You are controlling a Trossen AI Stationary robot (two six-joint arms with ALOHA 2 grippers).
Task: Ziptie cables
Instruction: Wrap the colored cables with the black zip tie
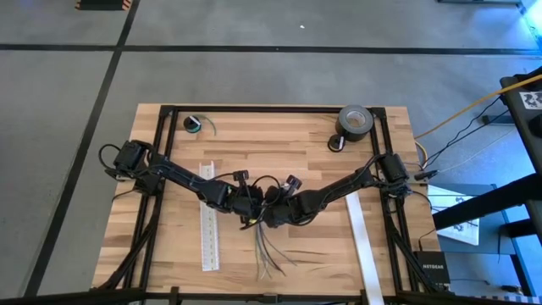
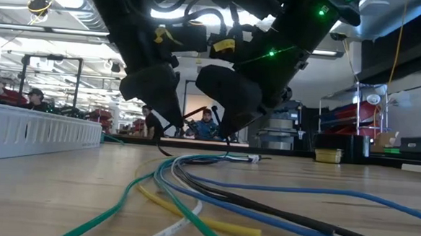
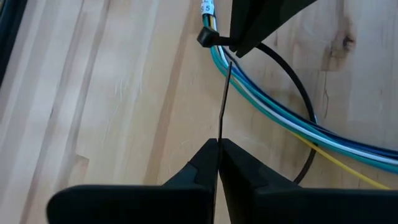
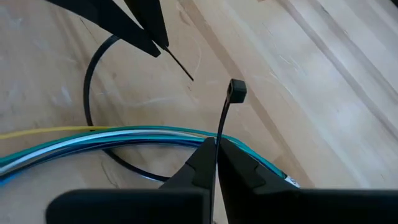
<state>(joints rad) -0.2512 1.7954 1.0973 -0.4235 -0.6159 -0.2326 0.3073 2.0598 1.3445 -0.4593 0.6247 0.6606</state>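
The cables point(image 1: 267, 254), thin wires in blue, teal, white and yellow point(image 2: 193, 182), lie fanned out on the wooden table toward its near edge. One black ziptie point(image 4: 88, 93) curves in a loop under the bundle. My left gripper point(image 3: 218, 144) is shut on its tail. My right gripper point(image 4: 216, 142) is shut on its strip by the square head point(image 4: 237, 90). The two grippers meet over the bundle's far end point(image 1: 261, 213). The tail's tip point(image 4: 188, 76) stands a little apart from the head. My left gripper pinches the ziptie's tail point(image 3: 219, 132) between its two fingertips, slanting down from the table's left. A stretch of the tail sticks out past the fingertips toward the head. The rest of the strip curves away under the cables. My right gripper pinches the strip just below the head point(image 4: 219, 129) between its two fingertips, slanting down from the table's right. The head stands clear above the fingertips. From the fingers the strip loops back under the cables.
A long white slotted strip point(image 1: 207, 222) lies left of the bundle and another white strip point(image 1: 364, 246) lies right of it. A roll of dark tape point(image 1: 356, 121) and a small coil point(image 1: 195, 124) sit at the far edge. People sit in the room beyond the table point(image 2: 206, 123).
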